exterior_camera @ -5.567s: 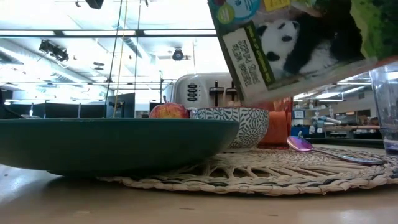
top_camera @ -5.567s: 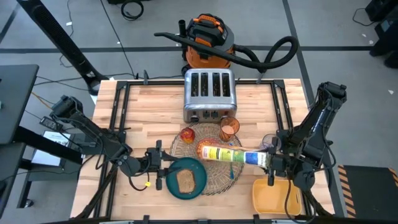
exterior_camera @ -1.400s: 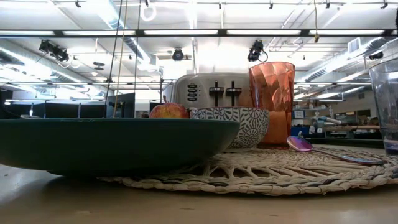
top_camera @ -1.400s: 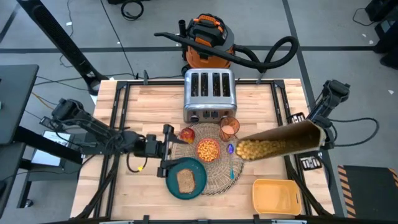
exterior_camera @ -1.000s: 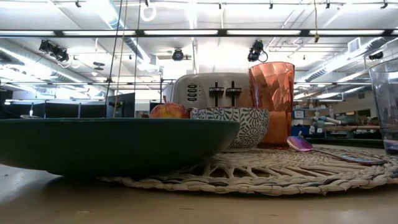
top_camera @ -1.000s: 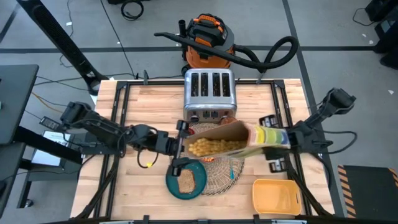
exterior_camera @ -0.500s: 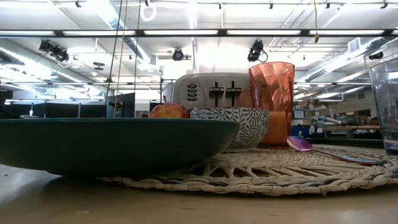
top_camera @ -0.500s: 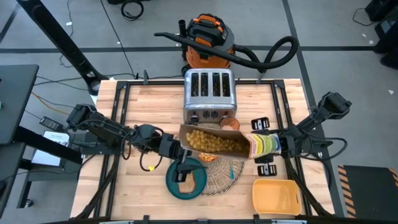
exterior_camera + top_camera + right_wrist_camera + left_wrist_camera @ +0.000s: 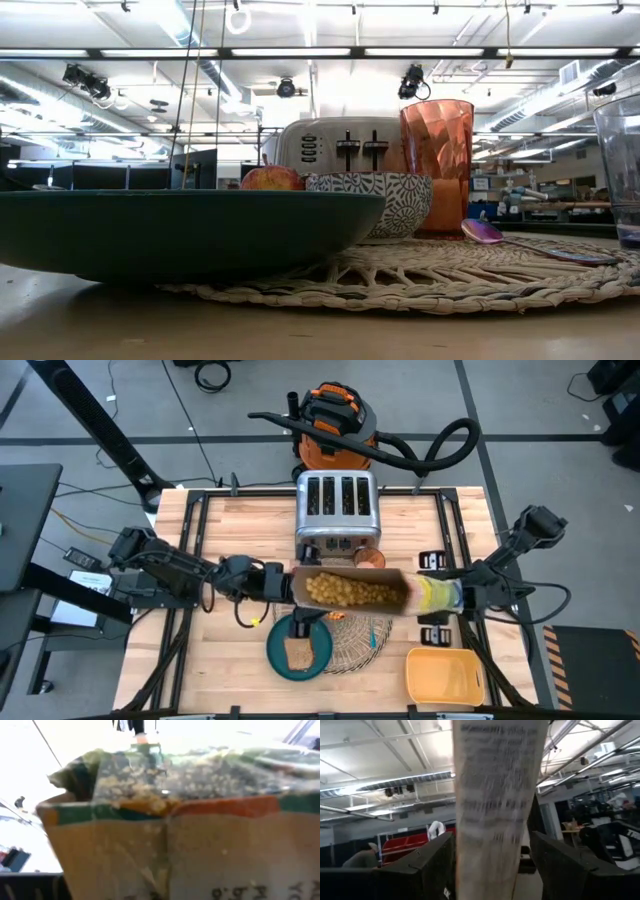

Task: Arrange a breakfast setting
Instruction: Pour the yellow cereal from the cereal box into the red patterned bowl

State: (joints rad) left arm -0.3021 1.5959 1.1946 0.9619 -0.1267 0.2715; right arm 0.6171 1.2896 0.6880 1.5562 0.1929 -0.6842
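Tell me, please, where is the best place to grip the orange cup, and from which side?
Grip the orange cup on its upright faceted wall below the rim, probably coming level from the right, where the low view shows open space. The bowl and toaster crowd its left and back.

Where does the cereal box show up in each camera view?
High view: the cereal box lies sideways above the woven placemat, between both hands.
Low view: not in it.
Left wrist view: pale printed panel, filling the middle.
Right wrist view: open top with cereal, filling the frame.
Shared landmark: the toaster.
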